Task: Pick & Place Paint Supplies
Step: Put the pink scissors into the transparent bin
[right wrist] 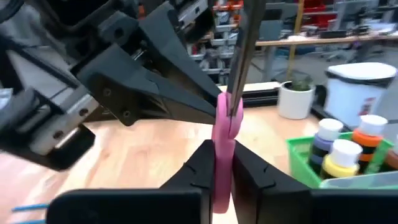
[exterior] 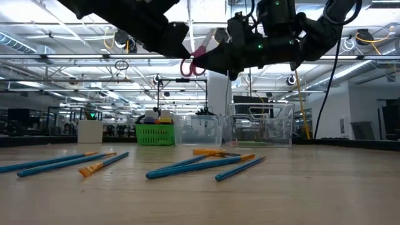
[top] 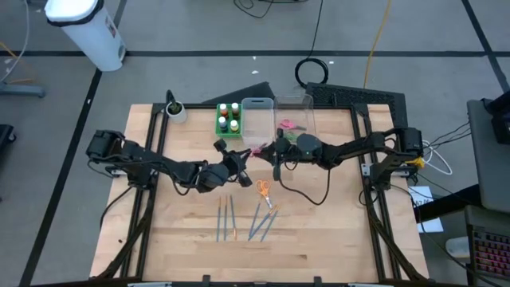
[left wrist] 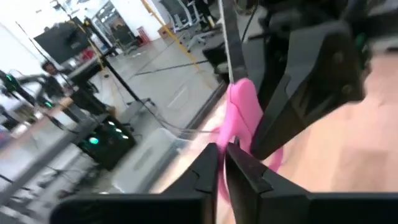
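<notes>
Pink scissors (right wrist: 222, 134): one pair, held in the air between the two claws, above the surface (top: 191, 239); both claws grip it at once.
Left claw (left wrist: 222, 163): fingers nearly together, pinched on the pink handle; meets the right claw tip to tip near the middle of the surface.
Right claw (right wrist: 217, 163): fingers narrow, clamped on the same pink scissors from the opposite side.
Second pink scissors (top: 288, 124): one pair, behind the right claw, inside a clear bin (top: 296, 112).
Orange scissors (top: 264, 191): one pair, flat on the surface just in front of both claws.
Brushes (top: 231, 217): about five counted, blue-grey handles, some with orange tips, lying in front of the claws; three (top: 225, 218) nearer the left claw's side, two (top: 263, 224) crossed under the orange scissors.
Paint bottles (top: 229, 118): four counted, white caps, standing in a green tray (top: 217, 121) behind the left claw.
Clear bins: two, side by side behind the claws; the other bin (top: 256, 115) sits next to the green tray.
White pot (top: 174, 110): one, at the back edge, beyond the left claw, apart from the tray.
</notes>
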Available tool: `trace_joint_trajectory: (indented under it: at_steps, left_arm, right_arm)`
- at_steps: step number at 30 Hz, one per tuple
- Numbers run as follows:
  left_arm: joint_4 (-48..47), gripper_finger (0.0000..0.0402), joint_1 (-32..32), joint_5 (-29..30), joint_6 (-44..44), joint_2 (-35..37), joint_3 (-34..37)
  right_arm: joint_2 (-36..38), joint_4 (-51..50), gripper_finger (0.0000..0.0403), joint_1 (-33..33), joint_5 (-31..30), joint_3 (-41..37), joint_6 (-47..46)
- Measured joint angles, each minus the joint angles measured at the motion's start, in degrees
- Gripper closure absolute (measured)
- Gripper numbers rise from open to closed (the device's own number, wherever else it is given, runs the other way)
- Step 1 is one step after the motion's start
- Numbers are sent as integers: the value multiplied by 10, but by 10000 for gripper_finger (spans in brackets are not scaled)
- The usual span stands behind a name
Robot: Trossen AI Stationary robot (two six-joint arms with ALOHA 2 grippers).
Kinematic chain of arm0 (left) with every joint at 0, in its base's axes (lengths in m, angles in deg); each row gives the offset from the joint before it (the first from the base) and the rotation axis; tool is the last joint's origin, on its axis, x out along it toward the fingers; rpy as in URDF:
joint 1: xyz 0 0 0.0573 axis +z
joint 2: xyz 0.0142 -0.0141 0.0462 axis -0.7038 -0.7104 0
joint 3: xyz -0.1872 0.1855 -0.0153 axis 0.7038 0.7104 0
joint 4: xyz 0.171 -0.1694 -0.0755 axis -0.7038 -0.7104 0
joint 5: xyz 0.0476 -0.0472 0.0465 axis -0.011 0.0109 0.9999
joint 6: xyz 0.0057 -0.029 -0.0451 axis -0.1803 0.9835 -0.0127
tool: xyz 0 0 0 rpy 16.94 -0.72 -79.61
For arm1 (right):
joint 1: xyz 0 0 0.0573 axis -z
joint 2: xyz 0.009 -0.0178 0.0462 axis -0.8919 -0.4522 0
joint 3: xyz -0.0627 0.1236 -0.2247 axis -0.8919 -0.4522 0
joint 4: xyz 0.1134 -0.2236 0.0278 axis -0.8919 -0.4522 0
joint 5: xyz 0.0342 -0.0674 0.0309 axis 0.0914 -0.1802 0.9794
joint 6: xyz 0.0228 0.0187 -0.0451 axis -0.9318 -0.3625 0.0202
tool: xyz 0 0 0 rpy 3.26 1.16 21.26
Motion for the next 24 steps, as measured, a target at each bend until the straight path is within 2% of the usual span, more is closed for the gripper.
trace_joint_trajectory:
  at_steps: [3, 7, 10, 13, 15, 18, 21, 24]
  left_arm:
    - [14, 327, -8, -30, 43, 0, -1]
    - [37, 243, -15, -33, 99, 0, -1]
    - [37, 186, -25, -29, 110, 0, -1]
    - [36, 143, -42, -28, 79, 0, -1]
    - [29, 123, -49, -28, 70, 0, -1]
    - [6, 106, -43, -27, 74, 0, -1]
    - [-25, 102, -22, -49, 106, 0, -1]
    - [-54, 106, 9, -110, 154, 0, -1]
  right_arm:
    - [26, -59, 385, 9, 17, 0, -2]
    - [88, -147, 391, 19, 14, -11, 18]
    - [153, -161, 391, 19, -34, -40, 37]
    - [214, -176, 390, 28, -100, -79, 52]
    - [251, -178, 390, 41, -152, -107, 52]
    - [283, -182, 390, 82, -189, -145, 33]
    - [286, -185, 390, 140, -190, -175, -10]
    - [273, -177, 390, 185, -189, -199, -42]
